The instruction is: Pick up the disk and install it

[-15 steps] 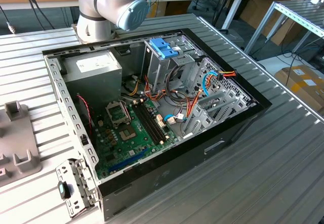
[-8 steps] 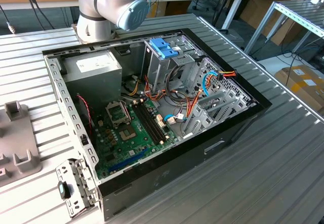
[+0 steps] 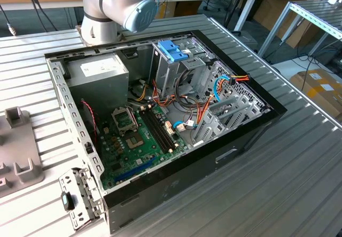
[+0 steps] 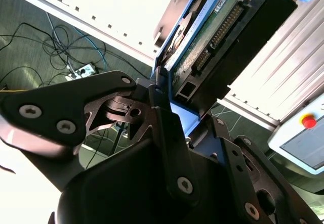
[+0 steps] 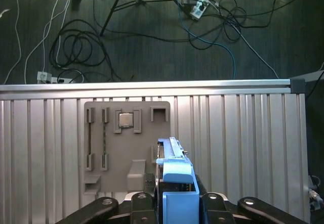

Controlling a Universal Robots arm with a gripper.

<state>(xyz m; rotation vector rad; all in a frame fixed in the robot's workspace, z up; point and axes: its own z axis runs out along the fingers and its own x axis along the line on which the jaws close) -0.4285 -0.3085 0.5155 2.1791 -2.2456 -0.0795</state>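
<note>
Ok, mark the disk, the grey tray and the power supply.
disk [image 5: 177, 183]: first wrist view, on its blue carrier.
grey tray [image 5: 124, 147]: first wrist view, on a bare flat part near its middle.
power supply [image 3: 99, 74]: exterior view, on its top face.

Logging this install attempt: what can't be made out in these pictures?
Second wrist view: the disk has its far end cut off by the picture's edge.
Exterior view: the arm is cut off by the top edge.
Exterior view: the drive cage hides its inside behind its own walls.
</note>
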